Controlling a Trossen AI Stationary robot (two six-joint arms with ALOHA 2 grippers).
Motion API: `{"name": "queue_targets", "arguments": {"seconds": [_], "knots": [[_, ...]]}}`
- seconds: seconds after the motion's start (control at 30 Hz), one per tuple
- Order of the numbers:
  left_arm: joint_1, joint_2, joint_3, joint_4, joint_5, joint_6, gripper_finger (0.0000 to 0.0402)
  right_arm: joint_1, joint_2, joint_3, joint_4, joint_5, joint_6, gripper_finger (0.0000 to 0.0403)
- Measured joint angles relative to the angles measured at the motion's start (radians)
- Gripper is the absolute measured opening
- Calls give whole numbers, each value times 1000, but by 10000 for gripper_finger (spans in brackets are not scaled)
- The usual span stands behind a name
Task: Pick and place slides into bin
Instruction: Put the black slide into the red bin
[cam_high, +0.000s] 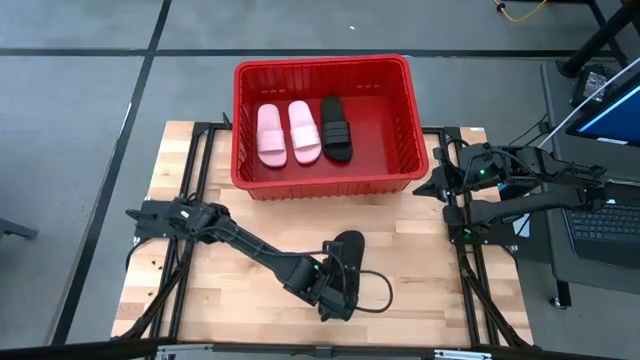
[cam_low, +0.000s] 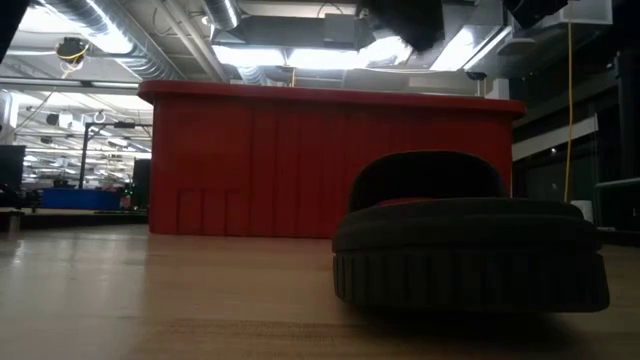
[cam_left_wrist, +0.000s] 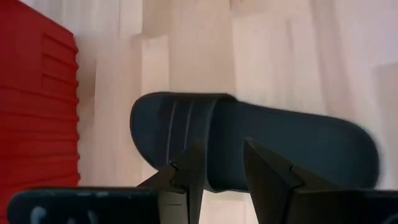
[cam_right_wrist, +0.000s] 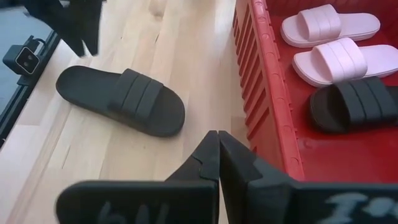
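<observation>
Resting on the wooden table (cam_high: 250, 300) at about six o'clock from the red bin (cam_high: 322, 70), the last black slide (cam_high: 347, 247) lies flat on its sole, well apart from the basket. In the left wrist view the left gripper (cam_left_wrist: 222, 165) hangs well above this sandal with its two dark fingers (cam_left_wrist: 189, 168) parted by a narrow gap, the slide's edge showing between them; the fingers do not touch the sandal, and it has not left the table. The low view shows the slide's ribbed sole (cam_low: 470, 275) sitting on the wood with the bin's red wall (cam_low: 250, 165) behind it. Inside the bin, toward its nine o'clock side, two pale pink slides (cam_high: 288, 133) lie side by side, and a second black slide (cam_high: 336, 127) lies just beside them at their three o'clock. The right gripper (cam_right_wrist: 219, 155) waits at the bin's three o'clock side, above the table beside the bin's rim (cam_right_wrist: 268, 81), its fingers pressed together on nothing.
</observation>
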Motion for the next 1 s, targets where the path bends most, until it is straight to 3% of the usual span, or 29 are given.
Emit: {"name": "queue_targets", "arguments": {"seconds": [0.17,0.47,0.67,1.0], "knots": [[6,48,0,-1,-71,46,102,0,0,0,-11,0,0,5],[30,99,0,-32,-72,29,102,0,0,0,-30,0,0,5],[48,104,-1,-77,-61,-25,102,0,0,0,-35,0,0,5],[62,104,-1,-80,46,17,102,0,0,0,-61,0,-4,5]]}}
